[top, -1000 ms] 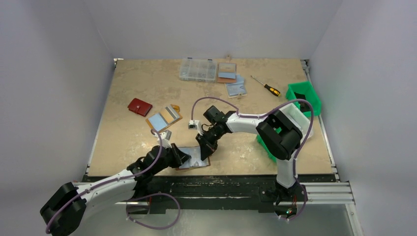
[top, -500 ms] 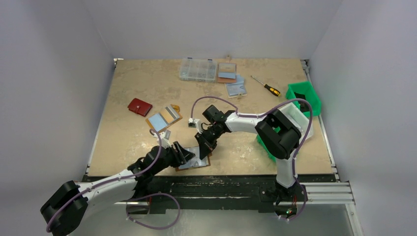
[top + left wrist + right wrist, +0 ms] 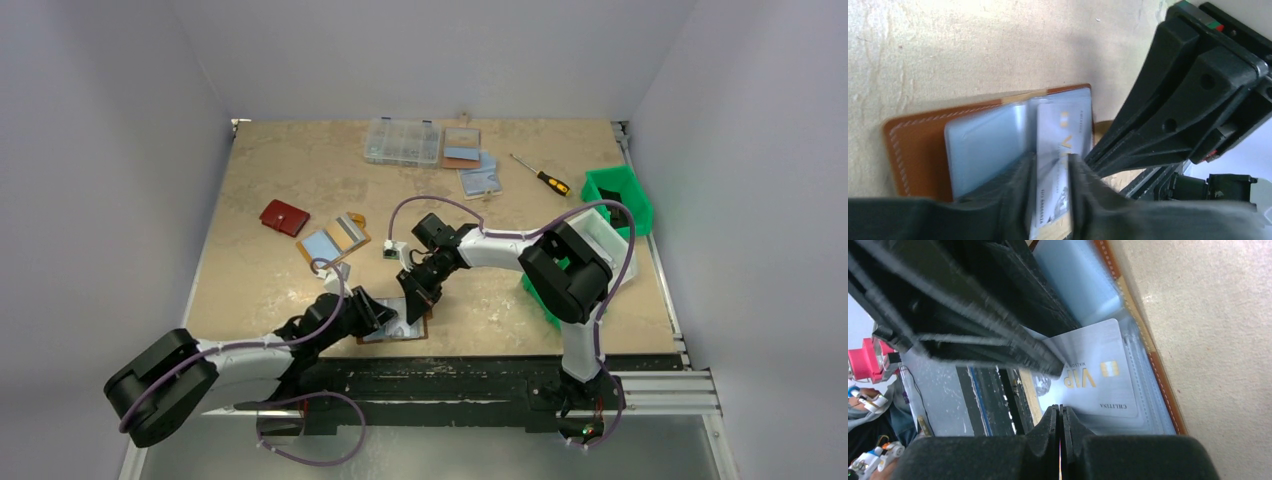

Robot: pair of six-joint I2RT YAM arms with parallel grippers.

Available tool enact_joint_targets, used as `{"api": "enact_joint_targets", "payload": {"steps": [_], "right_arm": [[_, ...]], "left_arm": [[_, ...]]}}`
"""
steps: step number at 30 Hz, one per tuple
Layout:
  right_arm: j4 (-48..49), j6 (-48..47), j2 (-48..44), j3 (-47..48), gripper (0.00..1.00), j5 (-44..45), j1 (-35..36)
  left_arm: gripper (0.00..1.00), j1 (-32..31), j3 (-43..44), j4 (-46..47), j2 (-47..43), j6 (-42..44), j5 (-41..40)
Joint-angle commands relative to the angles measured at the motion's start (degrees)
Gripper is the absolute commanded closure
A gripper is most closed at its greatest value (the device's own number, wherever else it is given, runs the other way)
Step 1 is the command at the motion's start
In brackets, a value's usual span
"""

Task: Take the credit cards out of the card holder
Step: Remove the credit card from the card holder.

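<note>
One silvery credit card [image 3: 1060, 130] lies between the parted left jaws [image 3: 1051, 161]; right jaws [image 3: 1060, 409] together, at its edge.

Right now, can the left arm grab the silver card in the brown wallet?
Probably yes. The left tool has a finger on each side of the silver card in the open card holder.

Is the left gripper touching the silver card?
Cannot tell: in the left wrist view the left gripper straddles the silver card, hiding its edges.
</note>
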Motion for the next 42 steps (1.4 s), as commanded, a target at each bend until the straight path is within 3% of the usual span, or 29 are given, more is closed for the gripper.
{"api": "enact_joint_targets", "payload": {"steps": [1, 2, 3, 7, 16, 21, 29, 32, 35, 38, 40, 42], "right_arm": [[0.9, -2.6, 3.2, 0.0, 0.97, 10.4, -0.2], [0.7, -2.6, 3.2, 0.1, 0.97, 10.5, -0.2], [0.7, -2.6, 3.2, 0.1, 0.97, 10.6, -0.2], [0.5, -2.6, 3.0, 0.3, 0.97, 11.6, -0.2], [-0.7, -2.6, 4.0, 0.9, 0.95, 14.9, -1.3], [-1.1, -3.0, 3.5, 1.2, 0.95, 14.5, -2.2], [-8.3, -15.3, -5.2, 3.8, 0.81, 2.0, -5.1], [-13.9, -23.8, -10.6, 4.5, 0.76, -5.0, -6.4], [-23.0, -35.1, -14.2, 6.7, 0.69, -12.1, -8.1], [-30.6, -44.2, -18.1, 8.8, 0.64, -13.8, -10.4], [-30.6, -46.0, -23.5, 8.7, 0.6, -12.3, -13.3], [-26.3, -45.6, -29.4, 6.5, 0.44, -8.8, -15.8]], "left_arm": [[0.83, 0.0, -5.8, 5.8, 4.2, -0.7, 2.1], [0.95, -0.1, -5.9, 5.9, 4.3, -0.7, 2.2], [1.0, -0.1, -5.9, 5.6, 4.0, -0.8, 2.0], [1.0, 0.0, -5.3, -0.4, -1.5, -0.6, 0.2], [1.0, 0.0, -2.0, -23.9, -22.8, 1.2, -4.0], [1.0, 0.0, 0.5, -29.7, -27.5, 2.8, -3.6], [1.0, 0.0, 11.3, -42.6, -31.0, 8.4, -7.2], [1.0, 0.0, 13.6, -41.9, -31.9, 11.4, -6.9], [1.0, 0.0, 14.0, -35.5, -30.7, 15.7, -2.4], [1.0, 0.0, 14.3, -25.3, -27.8, 21.3, 4.2], [1.0, 0.0, 15.6, -19.8, -24.8, 25.7, 8.7], [1.0, -0.1, 16.9, -15.8, -21.5, 29.2, 11.5]]}}
